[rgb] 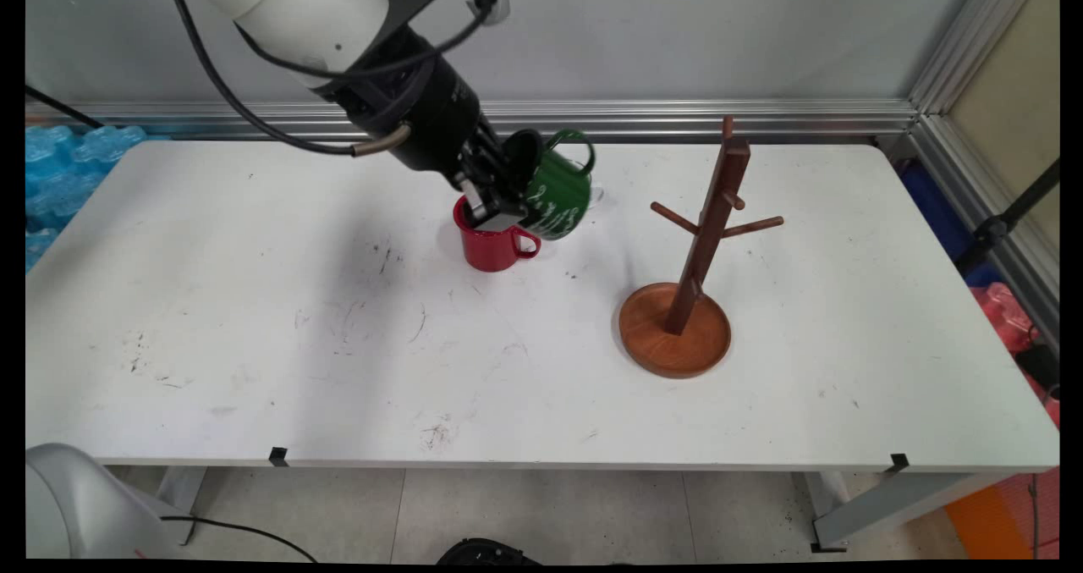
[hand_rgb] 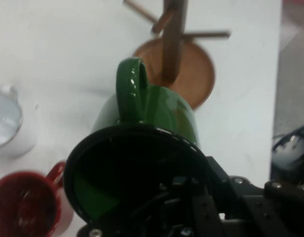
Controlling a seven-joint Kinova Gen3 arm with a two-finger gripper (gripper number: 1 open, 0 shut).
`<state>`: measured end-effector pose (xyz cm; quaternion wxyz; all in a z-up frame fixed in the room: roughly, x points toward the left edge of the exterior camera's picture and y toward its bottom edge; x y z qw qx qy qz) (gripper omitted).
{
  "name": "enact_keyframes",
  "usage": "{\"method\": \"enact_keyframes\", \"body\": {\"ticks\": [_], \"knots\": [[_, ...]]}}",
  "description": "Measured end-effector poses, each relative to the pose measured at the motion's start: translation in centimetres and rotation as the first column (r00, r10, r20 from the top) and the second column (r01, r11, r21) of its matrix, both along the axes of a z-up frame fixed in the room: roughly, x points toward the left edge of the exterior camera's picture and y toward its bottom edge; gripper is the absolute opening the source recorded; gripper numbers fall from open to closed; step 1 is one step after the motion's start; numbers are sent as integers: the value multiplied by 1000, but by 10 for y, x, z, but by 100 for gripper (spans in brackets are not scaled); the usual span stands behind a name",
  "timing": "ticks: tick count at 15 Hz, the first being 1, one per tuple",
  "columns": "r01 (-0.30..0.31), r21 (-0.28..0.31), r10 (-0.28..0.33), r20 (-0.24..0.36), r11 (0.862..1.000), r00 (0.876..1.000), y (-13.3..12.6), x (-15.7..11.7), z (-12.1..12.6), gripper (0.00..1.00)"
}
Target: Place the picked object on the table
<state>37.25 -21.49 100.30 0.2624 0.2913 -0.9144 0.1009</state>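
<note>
Main view: the hand (rgb: 495, 196) is lifted off the desk (rgb: 254, 344) toward the far edge, near the middle of its length, gripping a green mug (rgb: 558, 192) by the rim. One finger sits inside the mug's mouth, the other outside against the wall. Mug is tilted on its side in the air, mouth toward the arm, base pointing toward the right end of the desk, handle uppermost.

Directly below the hand stands a red mug (rgb: 491, 239), upright on the desk, handle toward the right end. The green mug hangs just above and beside it; contact between the two cannot be judged.

A wooden mug tree (rgb: 695, 260) with a round base stands nearer the right end, apart from both mugs, pegs bare.

Hand view: green mug (hand_rgb: 152, 128) fills the centre, dark interior facing the camera, handle up. Red mug (hand_rgb: 26, 207) at lower left. A white mug (hand_rgb: 11, 123) stands on the desk at the left edge. Mug tree (hand_rgb: 174, 54) lies beyond the green mug's base.
</note>
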Motion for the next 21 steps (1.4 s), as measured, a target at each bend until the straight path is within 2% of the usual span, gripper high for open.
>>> {"method": "enact_keyframes", "body": {"ticks": [4,8,14,21], "knots": [[-4,29,1,112,1000,994,-1,-3,-14,0],[10,64,-23,212,998,977,-3,-12,-36,0],[22,132,-67,349,991,935,-7,-23,-72,0],[18,196,-103,436,980,894,-15,-39,-104,0]]}}
